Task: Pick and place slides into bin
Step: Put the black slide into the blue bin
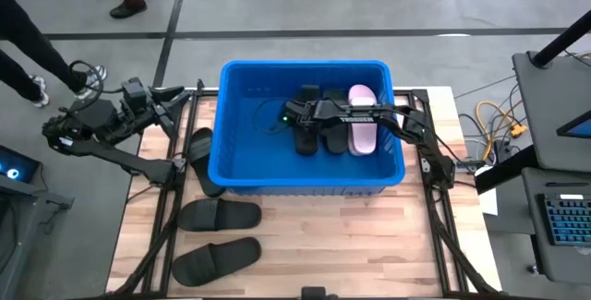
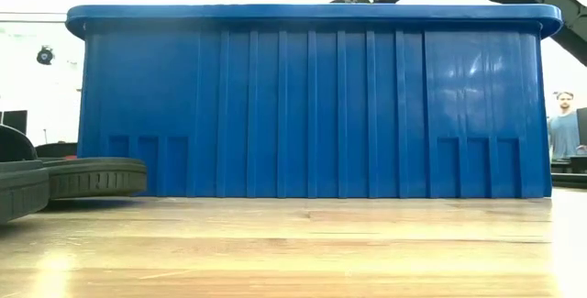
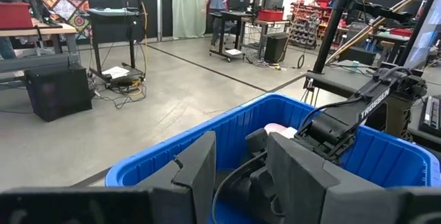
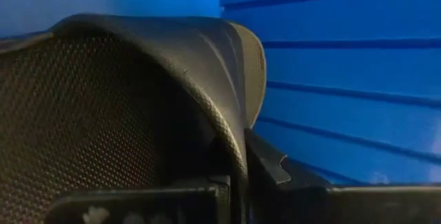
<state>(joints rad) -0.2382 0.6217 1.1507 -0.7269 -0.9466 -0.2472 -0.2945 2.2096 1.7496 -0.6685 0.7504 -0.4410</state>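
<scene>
Black slide going into the bin

Three matte black rubber slides (image 1: 217, 235) wait on the wooden table (image 1: 369, 245); farther back, the right gripper (image 1: 297, 115) is pinched shut on a black slide's strap (image 4: 207, 79) inside the big blue plastic bin (image 1: 305, 182). Next it should let go. The left gripper (image 3: 238, 176), half open and empty, waits by the bin's left side.

A black slide (image 4: 124, 107) is filling the frame's left and centre, clamped by the right gripper (image 4: 238, 176), the blue bin (image 4: 344, 79) wall showing at right.
</scene>
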